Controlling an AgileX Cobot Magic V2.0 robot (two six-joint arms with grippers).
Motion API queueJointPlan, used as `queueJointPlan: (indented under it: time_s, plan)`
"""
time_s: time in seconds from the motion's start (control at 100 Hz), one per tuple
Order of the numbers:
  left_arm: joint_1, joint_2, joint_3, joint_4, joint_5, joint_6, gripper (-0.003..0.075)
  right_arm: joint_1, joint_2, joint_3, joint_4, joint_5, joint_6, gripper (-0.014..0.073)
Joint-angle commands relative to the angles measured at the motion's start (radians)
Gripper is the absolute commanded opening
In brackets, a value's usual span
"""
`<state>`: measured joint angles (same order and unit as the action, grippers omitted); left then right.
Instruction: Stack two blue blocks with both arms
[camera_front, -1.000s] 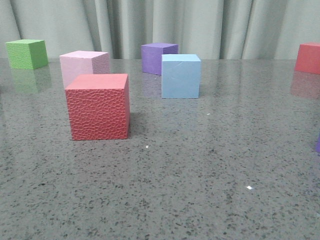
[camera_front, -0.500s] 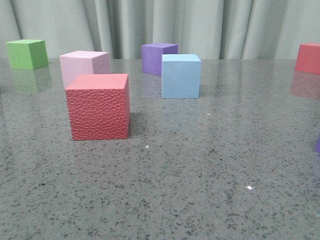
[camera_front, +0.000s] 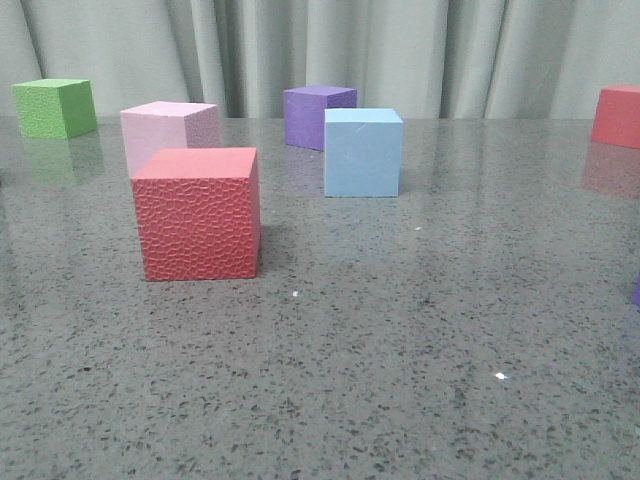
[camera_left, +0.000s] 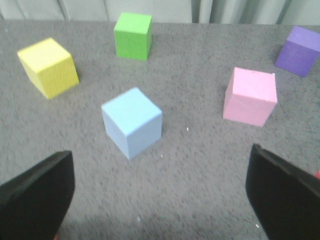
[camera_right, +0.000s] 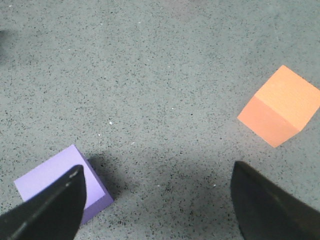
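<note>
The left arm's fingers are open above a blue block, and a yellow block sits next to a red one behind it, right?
Not quite. In the left wrist view the left gripper is open over the blue block, but the yellow block sits near a green block, not a red one.

1. One blue block (camera_front: 363, 152) is sitting upright on the speckled grey table (camera_front: 400, 330), a smooth pale sky-blue cube, resting just in front of the purple cube (camera_front: 318, 116) and to the right of the red cube (camera_front: 198, 213).
2. A second blue block (camera_left: 132, 122) is showing in the left wrist view, sitting flat and turned corner-on, standing apart from the yellow cube (camera_left: 48, 67), green cube (camera_left: 133, 36) and pink cube (camera_left: 250, 96).
</note>
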<state>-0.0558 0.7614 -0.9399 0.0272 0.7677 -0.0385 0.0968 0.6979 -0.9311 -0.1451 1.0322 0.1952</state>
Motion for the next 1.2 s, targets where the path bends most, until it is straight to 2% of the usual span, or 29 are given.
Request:
queueJointPlan:
  time_s: [0.0, 0.31, 0.53, 0.66, 0.93, 1.19]
  plan:
    - [0.003, 0.091, -0.120, 0.005, -0.025, 0.062, 0.0663, -0.004, -0.002, -0.025, -0.014, -0.066, -0.010, 0.0590]
    - [0.003, 0.406, -0.419, 0.001, 0.130, 0.278, 0.0663, -0.004, -0.002, -0.025, -0.011, -0.067, -0.010, 0.0590]
    - [0.003, 0.570, -0.567, -0.005, 0.240, 0.409, 0.0663, -0.004, -0.002, -0.025, -0.010, -0.067, -0.010, 0.0590]
    - [0.003, 0.654, -0.637, -0.005, 0.331, 0.536, 0.0663, -0.004, -0.002, -0.025, -0.010, -0.067, -0.010, 0.0590]
    - [0.016, 0.778, -0.720, 0.032, 0.462, 0.593, 0.0663, -0.004, -0.002, -0.025, -0.003, -0.070, -0.010, 0.0590]
    - [0.020, 0.814, -0.720, 0.082, 0.480, 0.594, 0.0663, -0.004, -0.002, -0.025, 0.001, -0.070, -0.010, 0.0590]
